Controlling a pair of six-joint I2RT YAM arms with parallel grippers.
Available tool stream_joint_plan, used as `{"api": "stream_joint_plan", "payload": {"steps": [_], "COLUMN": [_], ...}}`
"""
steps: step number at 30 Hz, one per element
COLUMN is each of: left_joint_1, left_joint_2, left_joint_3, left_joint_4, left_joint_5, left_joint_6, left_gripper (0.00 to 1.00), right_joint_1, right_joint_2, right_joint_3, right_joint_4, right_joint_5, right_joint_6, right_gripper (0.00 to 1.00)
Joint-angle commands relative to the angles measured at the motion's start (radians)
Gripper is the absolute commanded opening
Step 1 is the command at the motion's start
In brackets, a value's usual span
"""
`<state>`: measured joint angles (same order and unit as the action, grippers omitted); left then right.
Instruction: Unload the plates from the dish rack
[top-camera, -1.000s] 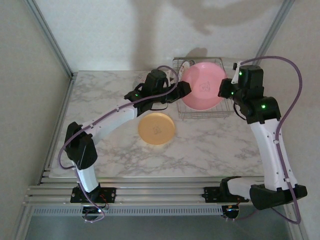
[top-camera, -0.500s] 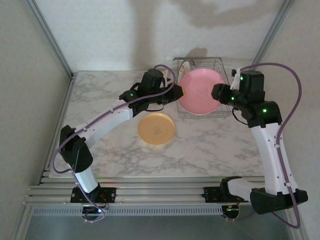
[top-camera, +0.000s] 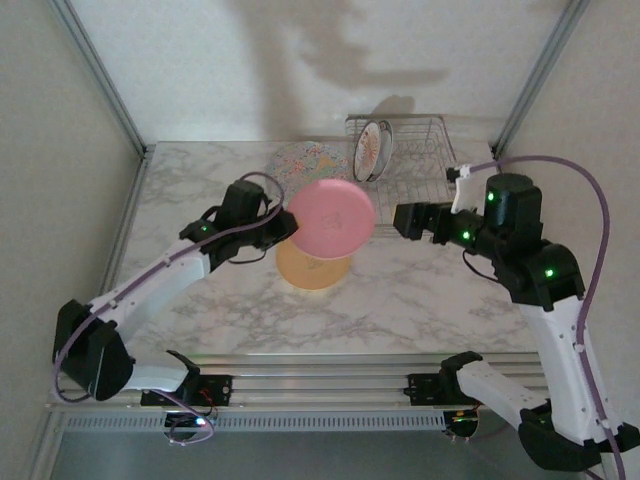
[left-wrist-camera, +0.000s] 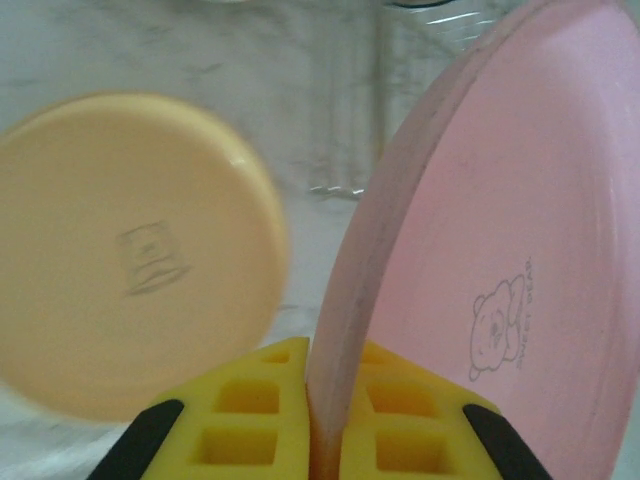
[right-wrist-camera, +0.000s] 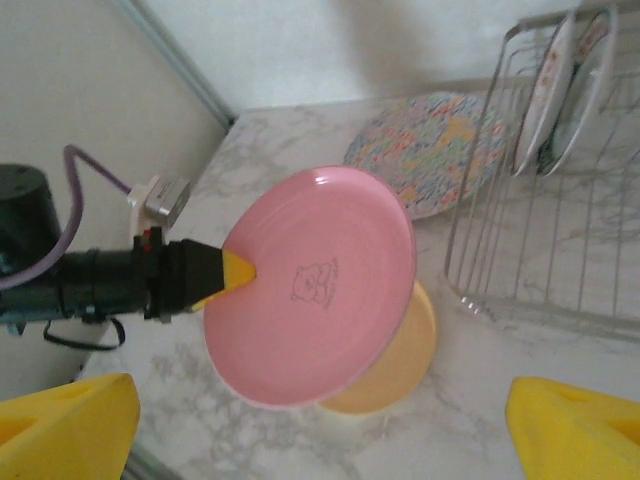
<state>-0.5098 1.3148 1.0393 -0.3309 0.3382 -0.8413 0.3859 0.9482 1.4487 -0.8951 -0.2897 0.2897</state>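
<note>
we've got the left tool (left-wrist-camera: 322, 420) clenched on the edge of the pink plate (top-camera: 332, 218), tilted just above the yellow plate (top-camera: 312, 276) on the tabletop (top-camera: 200, 185) — looks set for stacking. right tool (top-camera: 405, 220) hangs released nearby — more plates (top-camera: 372, 150) stand in the rack (top-camera: 438, 150).

**Pink, orange-yellow and speckled plates on grey-veined marble**

The pink plate (top-camera: 331, 219) is a plain, even pink with a small grey bear outline and lettering printed on it. The orange-yellow plate (left-wrist-camera: 130, 250) is one flat colour with a faint stamped mark at its centre. The floral plate (right-wrist-camera: 430, 150), at the upper centre of the right wrist view, is pale with multicolour speckles of pink, yellow, blue and green. The dish rack (right-wrist-camera: 545, 250) is silver wire. The white plate (top-camera: 372, 150) in it has an orange centre and a dark rim. The surface (top-camera: 430, 295) is white marble with grey veins. The left gripper (left-wrist-camera: 328, 380) and right gripper (top-camera: 403, 220) have bright yellow jaws. The left arm (top-camera: 160, 275) and right arm (top-camera: 555, 330) are white with black joints, and their cables (top-camera: 600, 240) are purple
</note>
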Motion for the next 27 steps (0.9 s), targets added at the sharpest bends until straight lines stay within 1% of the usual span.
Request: {"api": "stream_joint_plan", "payload": {"steps": [1, 6, 12, 19, 27], "left_joint_1": [0.028, 0.04, 0.04, 0.04, 0.001], "left_joint_2": [-0.075, -0.091, -0.025, 0.083, 0.183], "left_joint_3": [-0.12, -0.276, -0.336, -0.306, -0.2], "left_joint_4": [0.004, 0.091, 0.179, 0.224, 0.17], "left_joint_5": [-0.048, -0.067, -0.079, -0.086, -0.152], "left_joint_6": [-0.041, -0.08, -0.088, -0.06, 0.002], "left_gripper": [0.0, 0.0, 0.0, 0.0, 0.0], "right_joint_1": [0.037, 0.07, 0.108, 0.127, 0.13], "right_joint_2": [-0.051, -0.09, -0.077, -0.068, -0.062], "right_joint_3": [-0.07, -0.149, -0.17, -0.188, -0.195], "right_joint_4": [-0.041, -0.033, -0.022, 0.007, 0.015], "right_joint_5": [0.021, 0.006, 0.01, 0.024, 0.034], "right_joint_6": [-0.045, -0.052, -0.051, -0.016, -0.011], "right_gripper": [0.97, 0.97, 0.97, 0.97, 0.97]}}
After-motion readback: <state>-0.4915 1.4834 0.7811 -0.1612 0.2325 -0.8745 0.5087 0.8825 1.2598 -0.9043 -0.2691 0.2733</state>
